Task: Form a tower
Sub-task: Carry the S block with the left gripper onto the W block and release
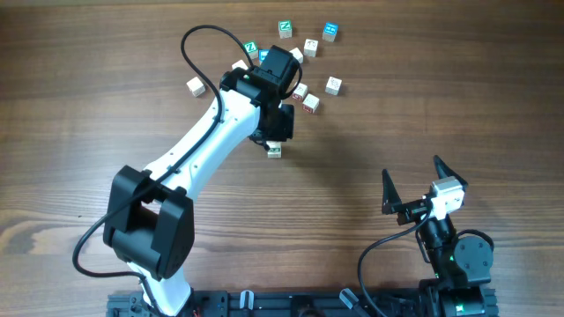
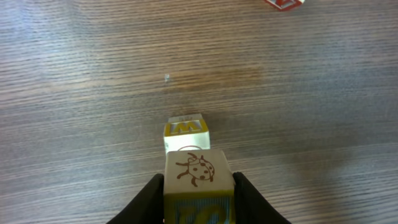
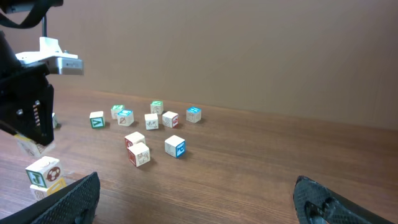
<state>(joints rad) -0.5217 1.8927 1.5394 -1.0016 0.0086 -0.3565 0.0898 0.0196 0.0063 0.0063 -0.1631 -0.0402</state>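
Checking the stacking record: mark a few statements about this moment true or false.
1. The right gripper is open and empty. True.
2. The left gripper holds a ladybug cube. True.
3. The W cube ahead of it is blue. False: it is yellow.
4. The loose cubes lie beside the right arm. False: they are scattered at the far side of the table, beyond the left gripper.
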